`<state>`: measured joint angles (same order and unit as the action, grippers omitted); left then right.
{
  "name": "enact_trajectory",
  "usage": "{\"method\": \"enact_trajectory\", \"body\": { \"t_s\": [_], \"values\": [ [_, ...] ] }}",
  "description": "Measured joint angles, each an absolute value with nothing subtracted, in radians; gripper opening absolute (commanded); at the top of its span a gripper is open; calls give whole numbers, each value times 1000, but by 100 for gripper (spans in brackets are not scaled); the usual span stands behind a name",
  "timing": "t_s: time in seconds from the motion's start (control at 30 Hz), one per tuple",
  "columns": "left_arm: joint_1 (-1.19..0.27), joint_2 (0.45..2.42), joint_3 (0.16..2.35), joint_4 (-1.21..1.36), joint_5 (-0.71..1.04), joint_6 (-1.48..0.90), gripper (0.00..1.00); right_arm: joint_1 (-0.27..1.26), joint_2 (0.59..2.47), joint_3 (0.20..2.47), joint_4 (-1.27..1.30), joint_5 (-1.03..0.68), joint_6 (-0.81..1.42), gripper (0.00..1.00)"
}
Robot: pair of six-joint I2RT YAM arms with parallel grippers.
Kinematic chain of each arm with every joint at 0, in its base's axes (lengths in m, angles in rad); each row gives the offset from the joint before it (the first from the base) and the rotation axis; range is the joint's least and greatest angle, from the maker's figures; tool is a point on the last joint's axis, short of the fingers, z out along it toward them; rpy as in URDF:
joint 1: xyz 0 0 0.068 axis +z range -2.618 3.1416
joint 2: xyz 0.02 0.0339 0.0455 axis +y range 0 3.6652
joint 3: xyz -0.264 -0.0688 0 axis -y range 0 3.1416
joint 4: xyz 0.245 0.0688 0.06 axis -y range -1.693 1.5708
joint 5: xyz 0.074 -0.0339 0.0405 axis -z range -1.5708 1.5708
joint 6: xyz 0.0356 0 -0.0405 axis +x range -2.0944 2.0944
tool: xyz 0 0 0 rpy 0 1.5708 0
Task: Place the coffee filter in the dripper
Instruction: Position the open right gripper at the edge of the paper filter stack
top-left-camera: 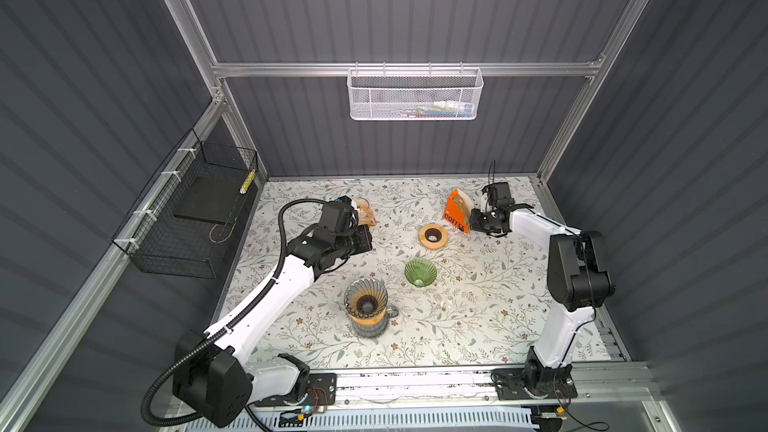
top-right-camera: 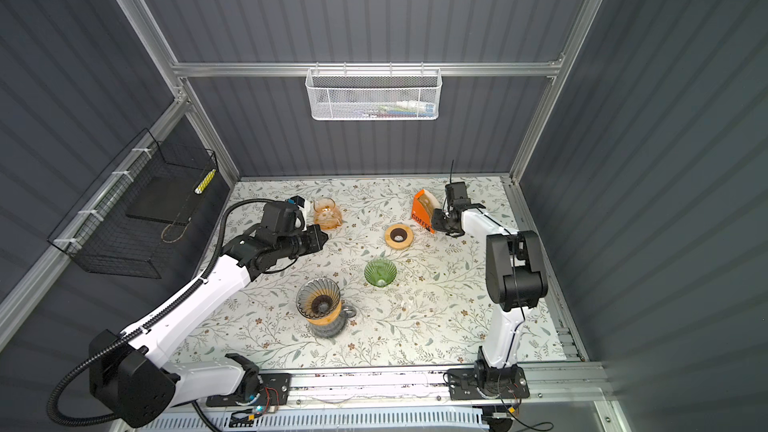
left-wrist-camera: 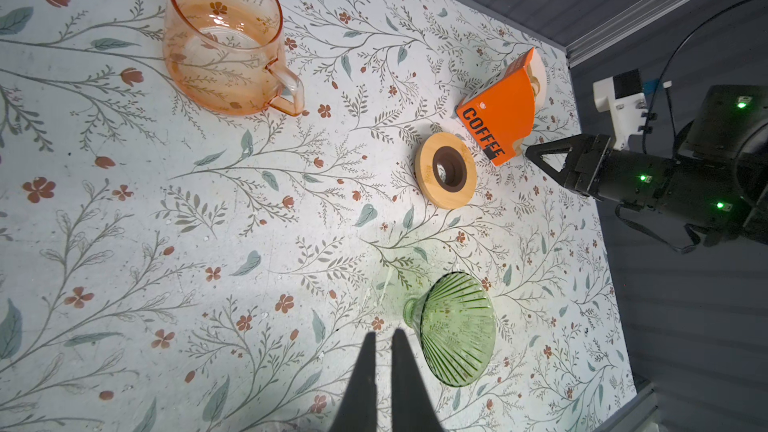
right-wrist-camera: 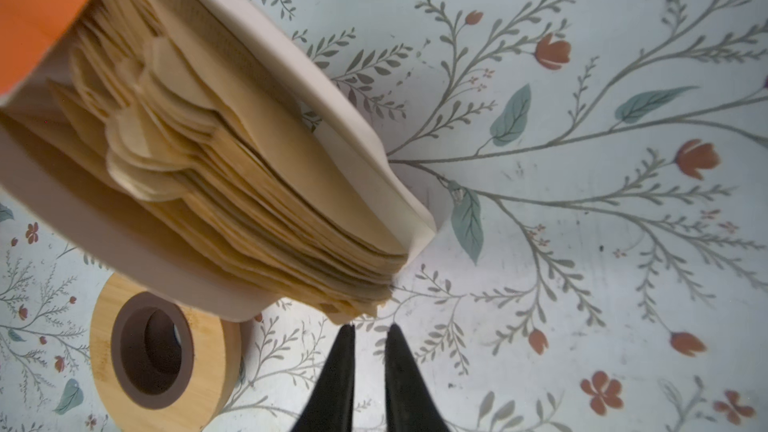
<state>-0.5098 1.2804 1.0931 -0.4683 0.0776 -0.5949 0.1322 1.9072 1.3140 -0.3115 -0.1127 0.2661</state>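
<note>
Orange filter box (top-left-camera: 456, 213) stands right of centre, right claw (right-wrist-camera: 372, 328) barely parted beside it, left claw (left-wrist-camera: 384, 336) closed, empty.

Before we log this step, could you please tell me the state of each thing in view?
Filter box: open, holding filters.
Green dripper: upright, empty.
Dark dripper: seated on a jug.
Orange pitcher: upright, empty.
Wooden ring: lying flat.
Left gripper: shut, empty.
Right gripper: slightly open beside the filters, empty.
</note>
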Motion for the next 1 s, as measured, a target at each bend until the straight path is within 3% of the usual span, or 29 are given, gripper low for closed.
{"method": "enact_trajectory", "body": {
  "t_s": [1.0],
  "values": [
    [-510,1326,1095,-450,78,-581,10,132,1973,1405,-403,-113,287,17]
  ]
}}
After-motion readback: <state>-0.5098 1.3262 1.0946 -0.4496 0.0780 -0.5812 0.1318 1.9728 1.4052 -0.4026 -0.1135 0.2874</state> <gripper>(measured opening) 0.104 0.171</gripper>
